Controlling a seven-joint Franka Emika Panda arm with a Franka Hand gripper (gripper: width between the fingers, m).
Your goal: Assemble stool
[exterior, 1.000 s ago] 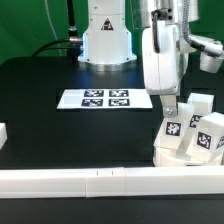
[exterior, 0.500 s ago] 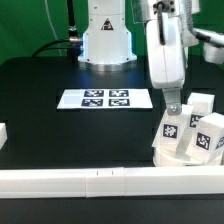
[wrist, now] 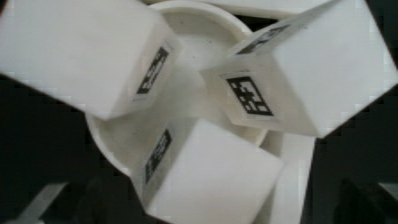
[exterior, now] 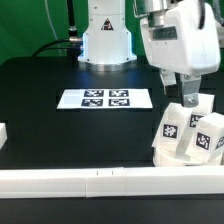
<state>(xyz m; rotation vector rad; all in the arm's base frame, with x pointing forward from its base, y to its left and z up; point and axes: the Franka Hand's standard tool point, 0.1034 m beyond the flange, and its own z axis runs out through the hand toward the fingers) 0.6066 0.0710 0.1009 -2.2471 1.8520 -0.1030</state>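
The stool's round white seat (exterior: 160,153) lies at the exterior view's right, close to the front rail, with three blocky tagged legs (exterior: 172,128) (exterior: 209,138) (exterior: 201,104) standing up out of it. My gripper (exterior: 187,98) hangs just above the legs, with its fingers spread. In the wrist view the seat (wrist: 199,25) fills the frame with the legs (wrist: 89,60) (wrist: 294,75) on it. The nearest leg (wrist: 214,180) sits between my dark fingers (wrist: 54,205), and my gripper (wrist: 214,208) is open and not gripping it.
The marker board (exterior: 105,99) lies flat mid-table. A long white rail (exterior: 100,183) runs along the front edge, and a small white block (exterior: 3,133) sits at the exterior view's left edge. The robot base (exterior: 105,40) stands at the back.
My gripper has opened and risen a little off the legs, and the hand has turned. The stool has not moved.
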